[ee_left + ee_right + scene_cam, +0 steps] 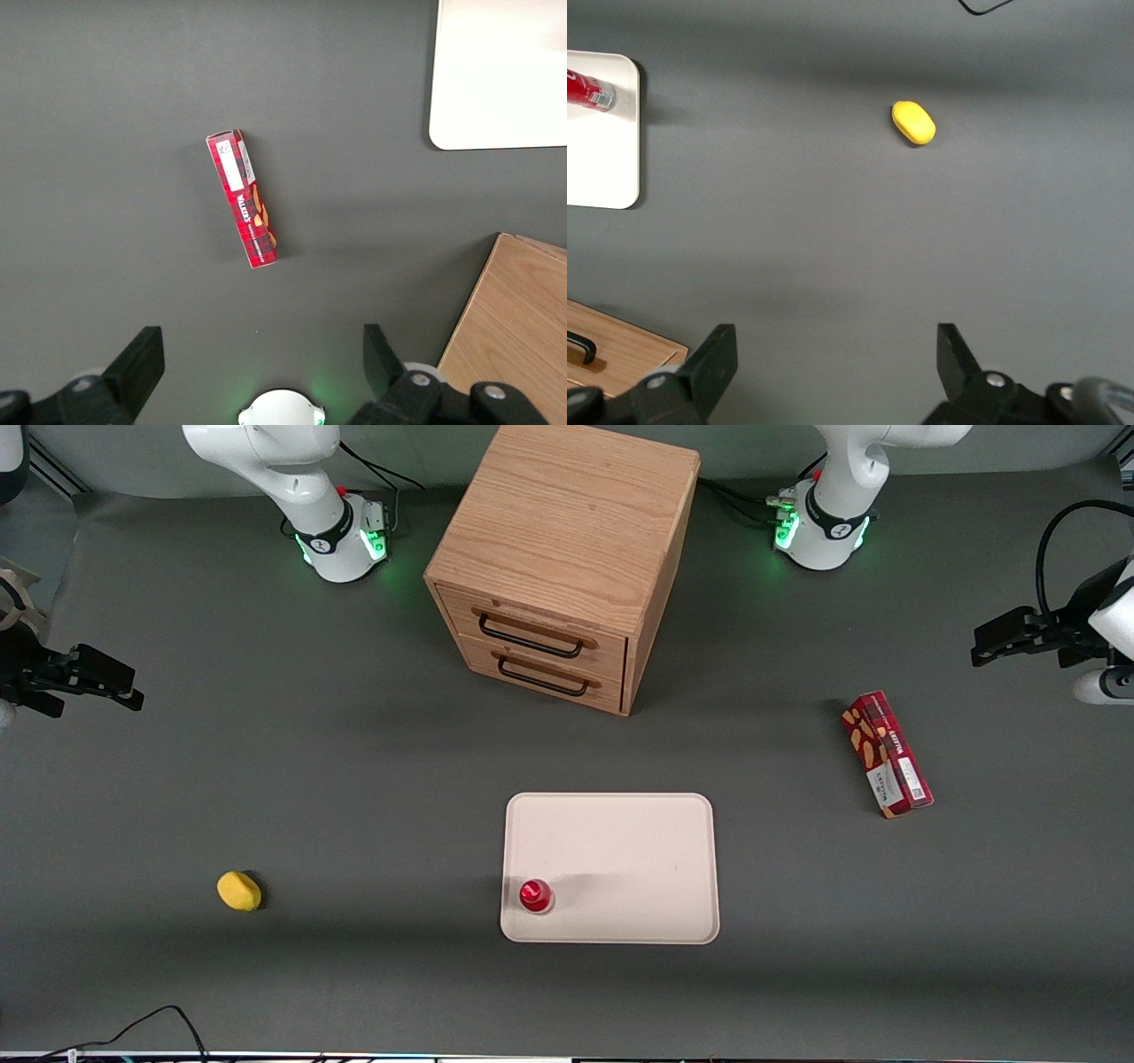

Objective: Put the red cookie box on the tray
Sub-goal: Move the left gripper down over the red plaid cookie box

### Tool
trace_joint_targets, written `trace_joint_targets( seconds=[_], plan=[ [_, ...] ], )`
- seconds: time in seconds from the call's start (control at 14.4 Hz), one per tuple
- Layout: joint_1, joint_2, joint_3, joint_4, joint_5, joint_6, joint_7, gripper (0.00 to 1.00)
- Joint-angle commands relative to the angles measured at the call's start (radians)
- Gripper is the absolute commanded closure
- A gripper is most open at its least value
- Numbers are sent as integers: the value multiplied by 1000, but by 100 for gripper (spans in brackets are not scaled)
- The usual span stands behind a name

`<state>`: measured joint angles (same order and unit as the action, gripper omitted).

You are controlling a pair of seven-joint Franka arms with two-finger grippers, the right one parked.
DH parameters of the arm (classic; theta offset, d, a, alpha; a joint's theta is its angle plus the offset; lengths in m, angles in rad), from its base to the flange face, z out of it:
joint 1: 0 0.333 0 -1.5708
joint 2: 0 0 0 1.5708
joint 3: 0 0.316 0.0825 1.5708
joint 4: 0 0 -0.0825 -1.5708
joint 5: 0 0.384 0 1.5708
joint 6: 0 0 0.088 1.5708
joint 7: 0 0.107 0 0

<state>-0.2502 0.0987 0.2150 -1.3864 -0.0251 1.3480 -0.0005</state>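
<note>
Matt cardboard red cookie box [887,754], smooth matt tray [620,828], grained wooden drawer cabinet [567,531].

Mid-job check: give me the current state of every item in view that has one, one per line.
red cookie box: lying flat on the table, not on the tray, ungrasped.
tray: flat on the table, holding only the red-capped can.
red-capped can: standing upright in a tray corner.
drawer cabinet: both drawers closed.
yellow object: resting on the table.
gripper: open, above the table, away from the box.
</note>
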Motion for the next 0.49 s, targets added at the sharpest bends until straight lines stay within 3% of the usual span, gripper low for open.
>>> trace_joint_targets(
  seconds=[0.0, 0.42],
  plan=[
    [-11, 7, 7, 30, 10, -9, 11, 0],
    [-15, 6, 6, -11, 28, -49, 16, 0]
  ],
)
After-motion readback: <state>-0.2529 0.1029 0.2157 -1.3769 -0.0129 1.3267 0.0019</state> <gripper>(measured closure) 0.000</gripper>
